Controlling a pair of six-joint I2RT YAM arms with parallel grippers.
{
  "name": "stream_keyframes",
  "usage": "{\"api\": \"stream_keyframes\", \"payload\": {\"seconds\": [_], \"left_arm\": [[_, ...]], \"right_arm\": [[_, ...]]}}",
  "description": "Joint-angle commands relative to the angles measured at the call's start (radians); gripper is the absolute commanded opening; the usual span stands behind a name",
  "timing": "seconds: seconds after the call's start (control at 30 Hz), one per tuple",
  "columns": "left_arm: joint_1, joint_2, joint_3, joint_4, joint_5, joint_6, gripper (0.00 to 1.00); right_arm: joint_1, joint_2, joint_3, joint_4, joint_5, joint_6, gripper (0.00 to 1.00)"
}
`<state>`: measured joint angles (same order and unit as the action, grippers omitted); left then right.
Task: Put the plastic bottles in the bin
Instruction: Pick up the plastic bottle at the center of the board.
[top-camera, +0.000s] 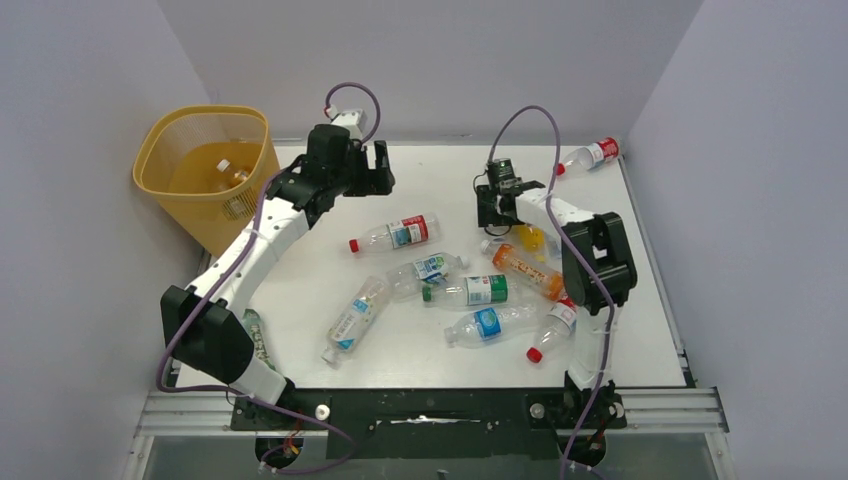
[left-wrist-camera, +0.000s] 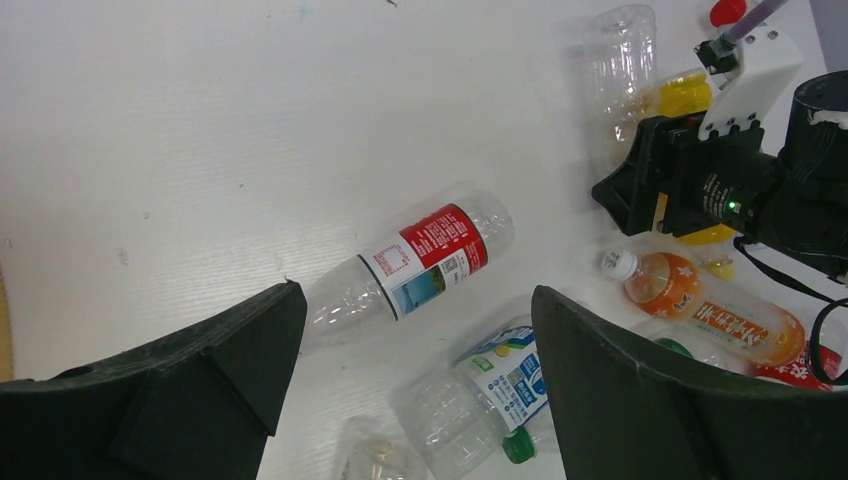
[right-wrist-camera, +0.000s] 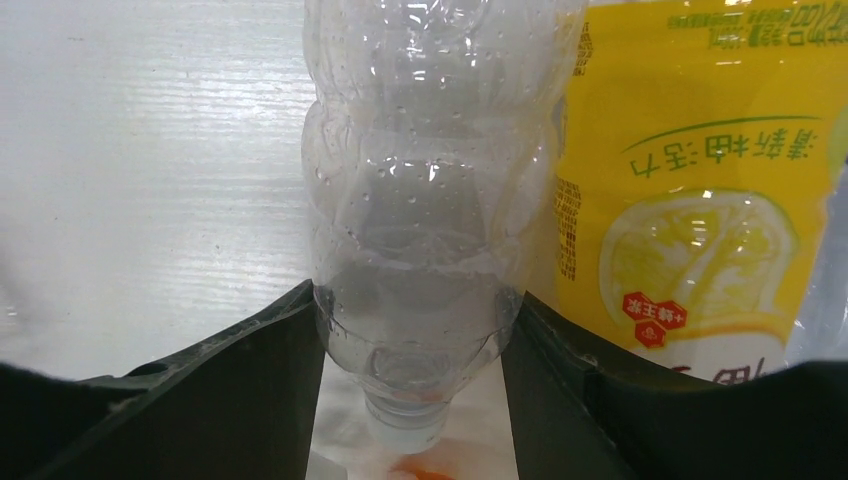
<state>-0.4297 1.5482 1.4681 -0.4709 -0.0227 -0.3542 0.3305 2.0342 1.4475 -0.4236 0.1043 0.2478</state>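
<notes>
The yellow bin stands at the back left with a bottle inside. My left gripper is open and empty above the table beside the bin. In the left wrist view a red-label bottle lies below between its fingers. My right gripper grips the shoulder of a clear unlabelled bottle, both fingers touching it as it lies on the table beside a yellow-label bottle. Several more bottles lie mid-table, among them a green-cap one and an orange one.
A red-label bottle lies at the back right corner. Another bottle lies by the left arm's base at the table's left edge. The walls close in on three sides. My right arm's elbow is beside the bottle pile.
</notes>
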Motion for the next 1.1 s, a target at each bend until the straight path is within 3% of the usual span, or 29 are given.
{"api": "stream_keyframes", "payload": {"seconds": [0.0,0.37,0.53,0.8,1.07], "left_arm": [[-0.006,-0.003,0.075,0.007,-0.008,0.016,0.84],[-0.012,-0.010,0.020,0.071,0.055,-0.001,0.84],[-0.013,-0.010,-0.012,0.104,0.109,-0.013,0.84],[-0.002,-0.023,-0.085,0.236,0.266,-0.148,0.88],[0.005,-0.017,-0.153,0.373,0.369,-0.248,0.88]], "right_arm": [[0.028,-0.149,-0.009,0.011,0.018,-0.029,0.37],[0.218,-0.363,-0.067,-0.023,0.125,-0.004,0.38],[0.297,-0.454,-0.145,0.000,0.101,0.048,0.38],[0.308,-0.566,-0.210,0.053,-0.041,0.079,0.40],[0.308,-0.555,-0.208,0.073,-0.122,0.074,0.41]]}}
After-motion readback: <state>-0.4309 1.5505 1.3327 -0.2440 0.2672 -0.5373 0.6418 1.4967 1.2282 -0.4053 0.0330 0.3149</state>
